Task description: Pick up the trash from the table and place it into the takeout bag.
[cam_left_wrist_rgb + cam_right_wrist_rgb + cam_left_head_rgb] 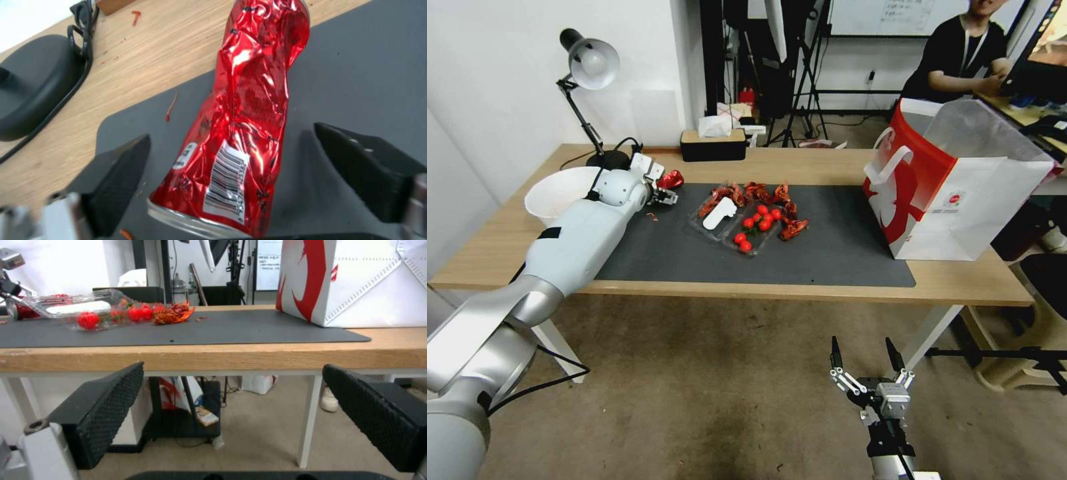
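Straddling the crushed red can (pixel 242 133), your left gripper (pixel 231 173) is sitting low at the far-left corner of the dark grey mat (pixel 840 247), fingers spread with one black pad (pixel 120 180) on each side and neither one touching the metal. The can is lying on its side on the mat, just beside the bare wood of the table (pixel 960 283), barcode facing up and silver rim nearest the wrist.

Judging its handling: thin crumpled aluminium, light, glossy and likely slippery, and it will probably give further under pressure. You are best placed closing across the narrow flattened middle, where the pads are already lined up, rather than at the rim.

Your right gripper (pixel 867 360) is hanging parked below the table's front edge, jaws released and holding nothing.

Other leftovers are sitting mid-mat: a clear plastic tray (pixel 727 220) with small red tomatoes (pixel 758 221) and reddish shell scraps (pixel 760 193). The takeout bag (pixel 960 187) is standing upright and open at the mat's right end, well apart from the can.

Noting the surroundings: a white bowl (pixel 557 193) and a desk lamp (pixel 587 87) are crowding the left arm's side, with a tissue box (pixel 714 143) at the back edge.
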{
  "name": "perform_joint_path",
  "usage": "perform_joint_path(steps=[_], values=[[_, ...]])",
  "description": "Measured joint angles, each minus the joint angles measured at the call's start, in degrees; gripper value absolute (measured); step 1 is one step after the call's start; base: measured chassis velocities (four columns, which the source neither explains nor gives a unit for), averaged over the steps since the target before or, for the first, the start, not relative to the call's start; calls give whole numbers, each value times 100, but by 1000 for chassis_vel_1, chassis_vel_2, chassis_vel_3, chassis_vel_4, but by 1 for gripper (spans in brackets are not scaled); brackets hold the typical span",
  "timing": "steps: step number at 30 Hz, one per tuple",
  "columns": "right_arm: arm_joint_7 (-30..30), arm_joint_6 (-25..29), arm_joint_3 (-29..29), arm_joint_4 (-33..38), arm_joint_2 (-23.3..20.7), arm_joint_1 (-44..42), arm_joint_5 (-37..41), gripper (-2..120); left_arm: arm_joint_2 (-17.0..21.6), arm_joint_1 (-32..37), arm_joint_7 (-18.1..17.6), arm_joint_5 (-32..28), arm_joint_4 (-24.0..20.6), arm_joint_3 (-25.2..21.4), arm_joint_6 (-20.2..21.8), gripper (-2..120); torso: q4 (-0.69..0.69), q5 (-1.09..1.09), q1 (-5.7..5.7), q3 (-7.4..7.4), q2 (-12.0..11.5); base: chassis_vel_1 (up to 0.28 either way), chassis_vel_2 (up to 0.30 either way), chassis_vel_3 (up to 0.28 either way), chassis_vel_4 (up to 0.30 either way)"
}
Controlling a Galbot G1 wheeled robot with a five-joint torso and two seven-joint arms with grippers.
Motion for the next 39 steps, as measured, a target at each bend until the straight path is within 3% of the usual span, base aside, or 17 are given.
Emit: perform_joint_path(steps=[3,8,10,13,18,22,24,26,27,28,30,31,33,34,35,36,39], values=[[4,3,4,-21,-23,8,18,100,-41,-23,4,-9,107,-22,105,75,0,0,0,0,0,0,0,0,0],[5,4,-1,-33,-19,18,19,100,-33,10,8,-23,92,-42,131,63,0,0,0,0,0,0,0,0,0],[5,4,-5,-38,-16,15,19,100,-28,29,10,-62,79,-45,131,51,0,0,0,0,0,0,0,0,0],[5,4,-5,-38,-11,0,16,100,-38,38,-5,-113,83,-54,124,42,0,0,0,-1,0,0,0,0,0],[5,16,-4,-41,-3,-10,5,100,-35,83,-15,-368,27,-109,-49,33,1,0,0,-1,0,0,0,0,0],[4,25,-3,-41,1,-16,-4,100,6,153,20,-596,-168,-201,-203,33,-1,1,0,-1,0,0,0,0,0],[3,25,-3,-38,2,-17,-7,100,44,231,61,-804,-294,-276,-485,33,0,1,0,-1,0,0,0,0,0],[2,29,-4,-35,3,-16,-10,100,122,417,499,-1136,-508,-404,-1187,33,0,0,0,-1,0,0,0,0,0],[2,29,-4,-35,3,-16,-10,100,122,417,499,-1136,-508,-404,-1187,33,0,0,0,-1,0,0,0,0,0],[-1,35,-14,-38,5,-14,-13,100,179,577,1233,-1212,-546,-416,-2081,33,0,-1,0,0,0,0,0,0,0],[-4,37,-19,-38,6,-9,-15,100,214,645,1972,-1292,-481,-405,-2972,33,0,1,0,-1,0,0,0,0,0],[-4,37,-19,-38,6,-9,-15,100,214,645,1972,-1292,-481,-405,-2972,33,0,1,0,-1,0,0,0,0,0],[-8,37,-23,-38,4,-8,-17,100,238,704,2750,-1748,-500,-375,-3694,33,2,-2,-1,0,0,0,0,0,0],[-8,37,-25,-38,4,-8,-18,100,236,709,2998,-1908,-514,-373,-3845,33,1,-1,-1,0,0,0,0,0,0],[-9,38,-32,-38,5,-10,-20,100,222,707,3478,-2110,-562,-378,-3995,33,-1,2,-1,-1,0,0,0,0,0],[-9,38,-32,-38,5,-10,-20,100,222,707,3478,-2110,-562,-378,-3995,33,-1,2,-1,-1,0,0,0,0,0],[-11,41,-36,-26,11,-18,-23,100,161,643,4282,-2254,-613,-388,-4047,33,0,0,0,0,0,0,0,0,0]])
